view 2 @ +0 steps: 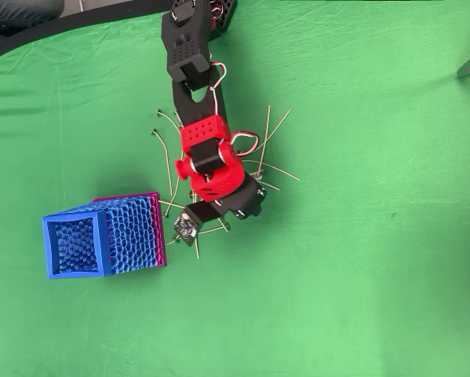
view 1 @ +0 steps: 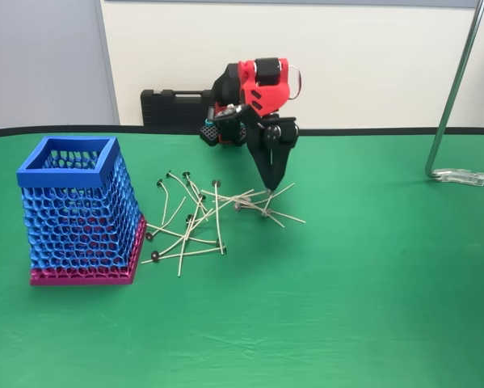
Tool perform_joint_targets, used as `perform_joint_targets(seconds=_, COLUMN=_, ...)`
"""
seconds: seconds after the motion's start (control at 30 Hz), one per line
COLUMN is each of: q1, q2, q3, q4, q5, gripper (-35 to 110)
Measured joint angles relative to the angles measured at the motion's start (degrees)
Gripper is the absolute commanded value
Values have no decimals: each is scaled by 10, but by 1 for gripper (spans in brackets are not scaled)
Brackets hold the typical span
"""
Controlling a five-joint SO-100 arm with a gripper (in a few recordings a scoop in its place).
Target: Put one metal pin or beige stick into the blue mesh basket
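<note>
arm [view 1: 254, 89] folding forward, elbow high | gripper [view 1: 271, 184] pointing down at a slant | fingers sitting pinched nearly together at tip

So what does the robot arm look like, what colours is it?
The arm is bright red and black, built from chunky blocks joined together. The red parts have rows of small holes. Thin red and white cables loop beside its joints. The gripper is black, and its fingers narrow to a pointy tip.

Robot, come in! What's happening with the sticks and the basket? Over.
Gripper pointing down into the stick pile, jaws shut. Blue mesh basket upright left of pile in the fixed view. Path clear.
</note>
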Motion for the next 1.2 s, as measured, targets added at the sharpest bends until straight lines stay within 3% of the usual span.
perform_joint_targets(seconds=0.8, q1=63, q2=87, q3=-180, q4=-3, q5=34, gripper=0)
perform_joint_targets(seconds=1.2, q1=99, q2=155, q3=-187, q4=-41, q5=57, gripper=0)
